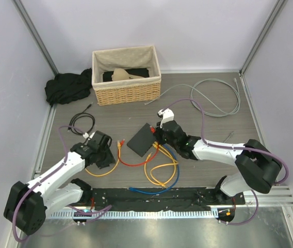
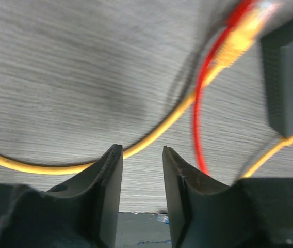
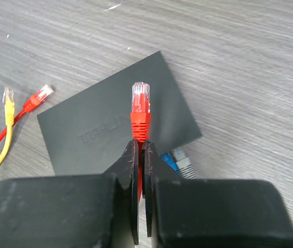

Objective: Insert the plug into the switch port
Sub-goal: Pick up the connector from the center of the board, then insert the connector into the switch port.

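Red plug (image 3: 140, 103) pinched in right gripper (image 3: 140, 144) over switch (image 3: 95, 135); left gripper (image 2: 142, 151) parted above yellow cable (image 2: 172, 120).

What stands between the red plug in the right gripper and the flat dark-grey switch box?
Nothing visible: the red plug, pinched in the right gripper, hangs over the dark-grey switch box. Its sockets are hidden; a blue plug lies at its near edge.

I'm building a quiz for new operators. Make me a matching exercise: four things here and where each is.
Things: 1 red plug; 2 switch; 3 wicker basket; 4 grey cable.
Places: A looped on the far right; B pinched in the right gripper; C flat in the middle; D far side, beside the black cloth.
Pairs: 1-B; 2-C; 3-D; 4-A.
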Controlling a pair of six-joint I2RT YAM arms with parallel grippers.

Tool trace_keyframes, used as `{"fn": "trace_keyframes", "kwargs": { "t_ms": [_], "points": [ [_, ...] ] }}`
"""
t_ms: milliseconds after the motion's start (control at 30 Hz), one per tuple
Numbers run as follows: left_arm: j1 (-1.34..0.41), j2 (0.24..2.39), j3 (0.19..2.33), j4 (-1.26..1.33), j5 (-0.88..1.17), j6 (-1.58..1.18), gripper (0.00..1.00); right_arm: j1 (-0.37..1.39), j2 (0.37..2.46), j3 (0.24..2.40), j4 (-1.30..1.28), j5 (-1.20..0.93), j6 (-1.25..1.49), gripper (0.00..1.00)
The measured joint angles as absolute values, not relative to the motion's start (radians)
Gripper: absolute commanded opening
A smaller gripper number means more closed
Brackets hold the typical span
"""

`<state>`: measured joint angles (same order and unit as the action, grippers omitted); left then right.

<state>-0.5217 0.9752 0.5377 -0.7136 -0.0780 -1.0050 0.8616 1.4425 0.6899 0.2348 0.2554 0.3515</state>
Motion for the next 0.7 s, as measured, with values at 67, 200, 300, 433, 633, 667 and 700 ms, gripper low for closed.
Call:
{"fn": "trace_keyframes", "kwargs": {
  "t_ms": [67,200,300,433,633,667,700],
  "points": [
    [-0.522,0.997,0.522,-0.712,-0.073,-1.005,0.33,0.852,1.438,0.69,0.235,0.254,0.352,0.01],
    [-0.523,1.039,0.497,-0.708,-0.058,-1.003,0.33,0.833,1.429,0.69,0.234,0.249,0.352,0.01],
    [-0.53,1.065,0.498,-0.701,-0.052,-0.997,0.33,0.817,1.419,0.69,0.229,0.24,0.351,0.01],
    [-0.541,1.082,0.506,-0.699,-0.059,-0.987,0.31,0.793,1.396,0.69,0.216,0.233,0.349,0.01],
    [-0.545,1.113,0.51,-0.685,-0.061,-0.992,0.23,0.727,1.3,0.707,0.13,0.224,0.323,0.01],
    [-0.546,1.12,0.513,-0.683,-0.06,-0.993,0.22,0.709,1.277,0.72,0.106,0.222,0.313,0.01],
    [-0.546,1.127,0.517,-0.682,-0.06,-0.993,0.21,0.694,1.258,0.733,0.085,0.222,0.306,0.01]
  ]
}}
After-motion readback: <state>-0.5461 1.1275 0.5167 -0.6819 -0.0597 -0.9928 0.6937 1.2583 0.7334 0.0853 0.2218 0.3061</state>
